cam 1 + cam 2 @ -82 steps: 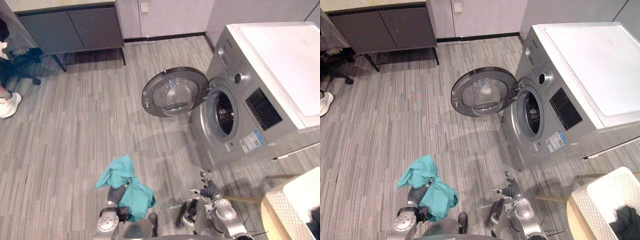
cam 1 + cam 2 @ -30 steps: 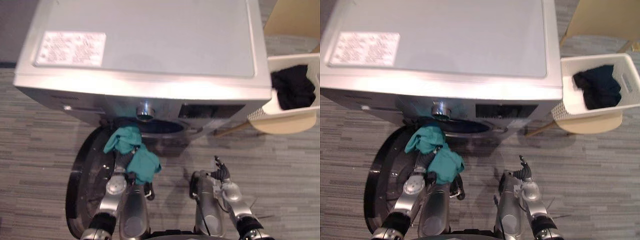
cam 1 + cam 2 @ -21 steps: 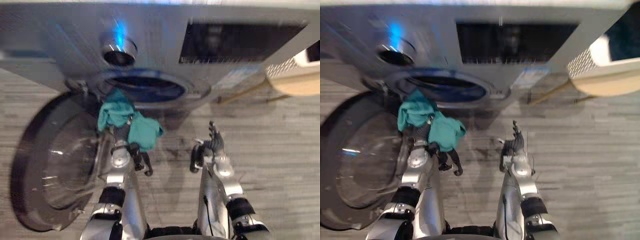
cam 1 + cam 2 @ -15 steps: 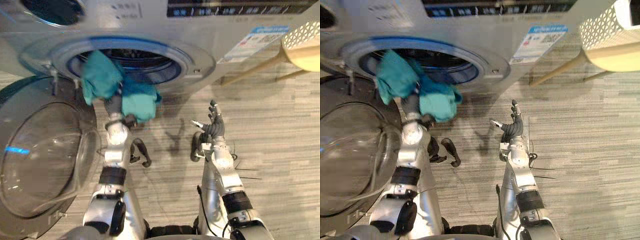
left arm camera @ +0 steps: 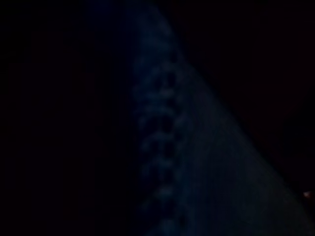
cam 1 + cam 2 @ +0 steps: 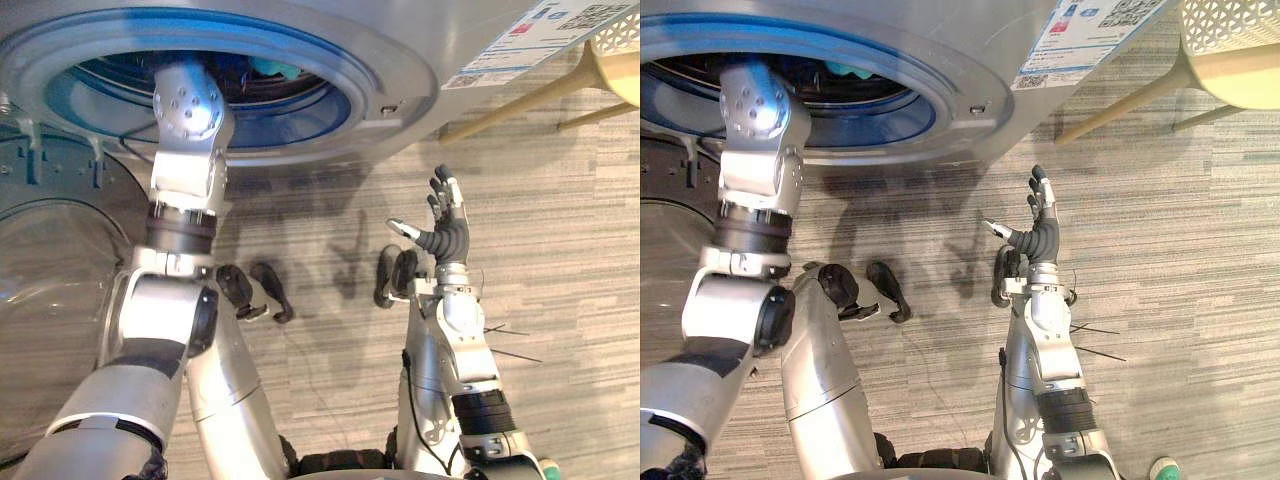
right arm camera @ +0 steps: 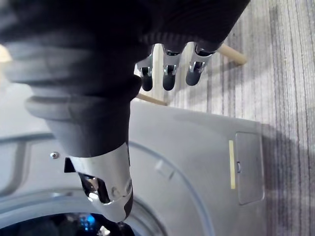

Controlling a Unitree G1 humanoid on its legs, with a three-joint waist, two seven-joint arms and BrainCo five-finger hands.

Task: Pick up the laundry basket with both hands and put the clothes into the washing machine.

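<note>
The washing machine point(image 6: 400, 60) stands right in front of me with its round opening point(image 6: 300, 100) at the top of both eye views. My left arm point(image 6: 185, 150) reaches into the drum, and its hand is hidden inside. A bit of the teal cloth point(image 6: 275, 68) shows deep in the drum past the arm. The left wrist view is dark, with only a faint ribbed cloth surface point(image 5: 162, 137). My right hand point(image 6: 445, 235) is held up over the floor to the right of the opening, fingers point(image 7: 167, 71) straight and spread, holding nothing.
The machine's glass door point(image 6: 40, 300) hangs open at the left, beside my left arm. A white perforated laundry basket point(image 6: 1225, 25) rests on a pale wooden stool point(image 6: 1120, 100) at the upper right. Striped grey flooring point(image 6: 560, 300) lies to the right.
The camera has dropped closer to the machine. My left arm has pushed the teal cloth into the drum. The right hand has moved down, still open.
</note>
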